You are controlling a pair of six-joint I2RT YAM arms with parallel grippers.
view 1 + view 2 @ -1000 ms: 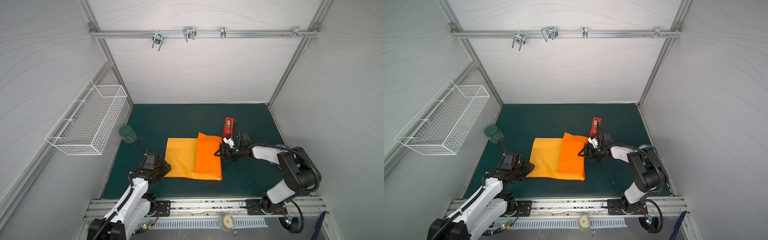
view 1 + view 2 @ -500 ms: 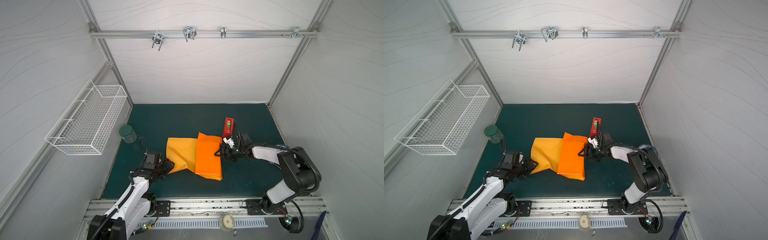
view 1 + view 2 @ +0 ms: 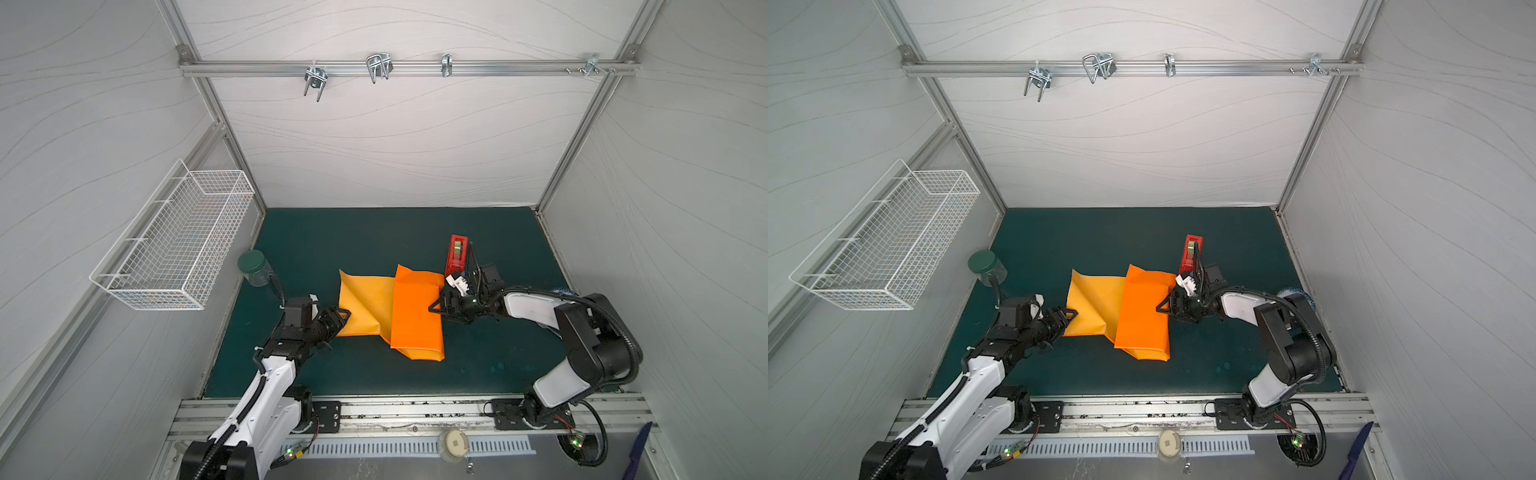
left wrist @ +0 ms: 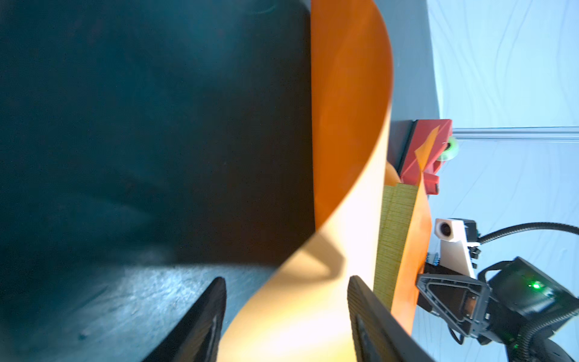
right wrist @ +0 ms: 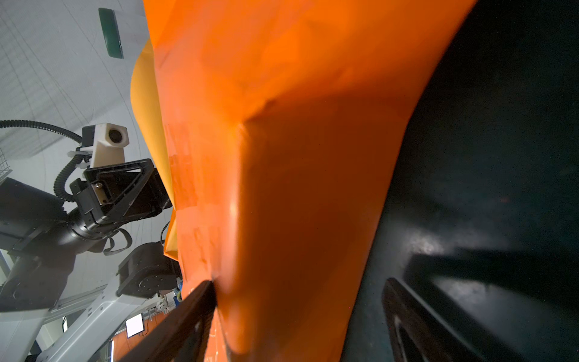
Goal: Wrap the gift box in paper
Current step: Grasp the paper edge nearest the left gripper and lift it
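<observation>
Bright orange paper lies folded over the olive-green gift box beside my right claw. Its loose flap curls up between the jaws of my left claw.

Bright, sharp top views; dim, soft wrist views.

Both top views were evenly lit from above, the pale walls bright and stretched wide at the edges. In the left wrist view the surface lay dark, with a patch of glare close to the lens, and the near paper was washed out. In the right wrist view the close paper was blurred, and a hard shadow crossed the glare on the surface.
</observation>
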